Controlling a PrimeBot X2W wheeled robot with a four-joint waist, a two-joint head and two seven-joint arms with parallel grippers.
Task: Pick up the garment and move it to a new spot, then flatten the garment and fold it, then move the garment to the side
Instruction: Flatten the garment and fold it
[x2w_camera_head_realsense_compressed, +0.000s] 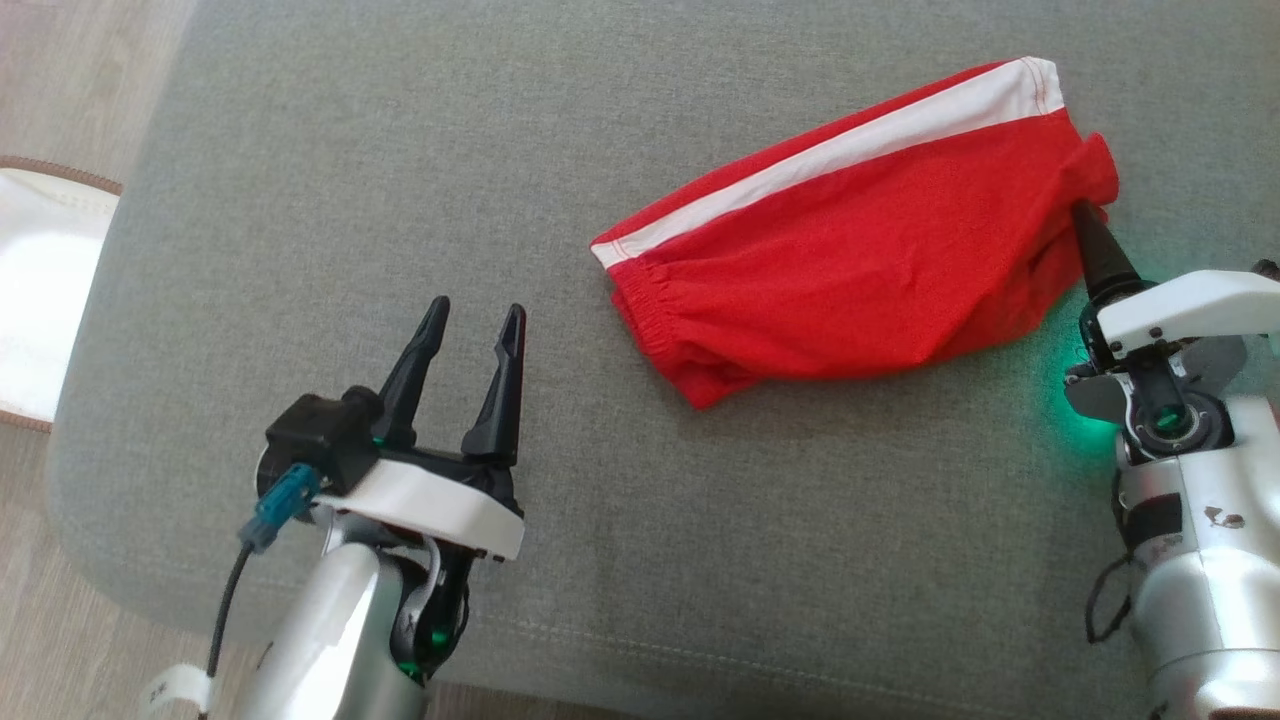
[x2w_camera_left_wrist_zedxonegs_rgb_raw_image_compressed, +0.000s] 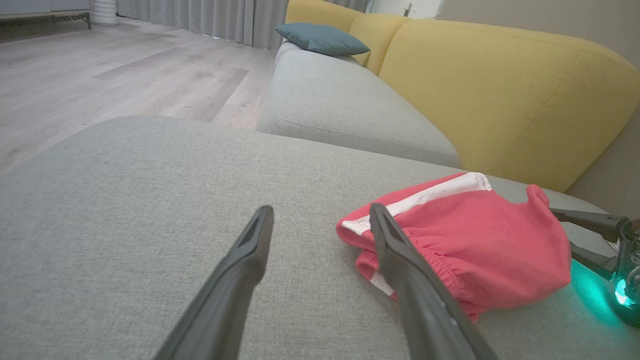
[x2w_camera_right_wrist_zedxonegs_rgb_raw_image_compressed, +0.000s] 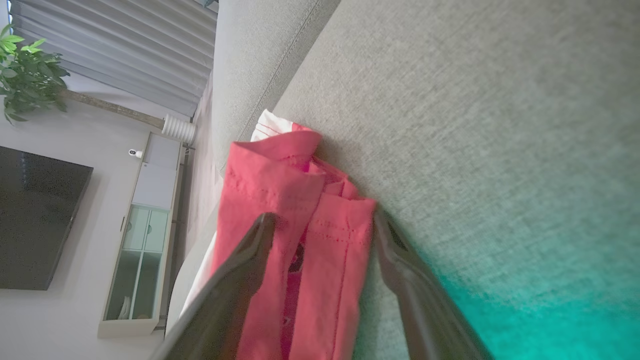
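I'm working over a grey sofa seat (x2w_camera_head_realsense_compressed: 400, 200). A yellow backrest (x2w_camera_left_wrist_zedxonegs_rgb_raw_image_compressed: 500, 100) is rising behind it, and a teal pillow (x2w_camera_left_wrist_zedxonegs_rgb_raw_image_compressed: 322, 39) is lying on the next seat along. Pale wood floor (x2w_camera_left_wrist_zedxonegs_rgb_raw_image_compressed: 100, 65) is running from the seat toward grey curtains (x2w_camera_left_wrist_zedxonegs_rgb_raw_image_compressed: 210, 17) hanging well beyond it. A pale, brown-edged rug (x2w_camera_head_realsense_compressed: 40, 270) is lying just off its left end. Across the room from the seat, a dark television (x2w_camera_right_wrist_zedxonegs_rgb_raw_image_compressed: 35, 220), a glass-doored cabinet (x2w_camera_right_wrist_zedxonegs_rgb_raw_image_compressed: 145, 235) and a leafy plant (x2w_camera_right_wrist_zedxonegs_rgb_raw_image_compressed: 27, 75) are showing against a white wall (x2w_camera_right_wrist_zedxonegs_rgb_raw_image_compressed: 75, 125).
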